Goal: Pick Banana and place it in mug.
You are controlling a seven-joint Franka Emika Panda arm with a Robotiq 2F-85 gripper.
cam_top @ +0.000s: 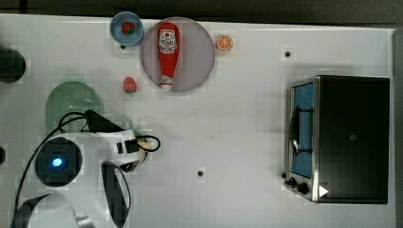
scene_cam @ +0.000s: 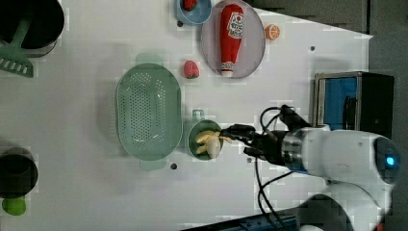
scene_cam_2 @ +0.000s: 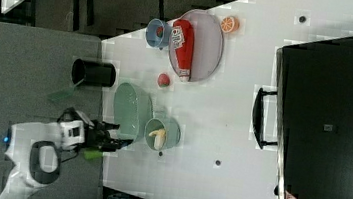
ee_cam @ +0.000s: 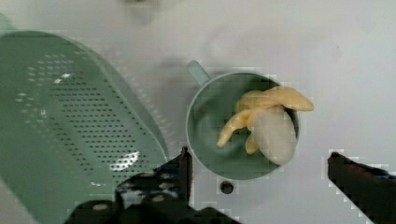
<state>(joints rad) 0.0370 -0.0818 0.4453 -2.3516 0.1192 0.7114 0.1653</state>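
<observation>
The banana (ee_cam: 266,123) is seen lying inside the mug (ee_cam: 205,140), left view's centre; the gripper (ee_cam: 259,172) is spread, empty; placement is judged done.

Pale teal-green mug (ee_cam: 210,135) holding yellow-peeled, white-fleshed banana (ee_cam: 268,126). Beside mug: green colander (scene_cam: 148,111), dotted with perforations. Beyond colander: red strawberry (scene_cam: 191,69); red ketchup bottle (scene_cam: 230,38), white label, on grey plate (scene_cam: 255,48); blue bowl (scene_cam: 202,14); orange slice (scene_cam: 272,32).
</observation>
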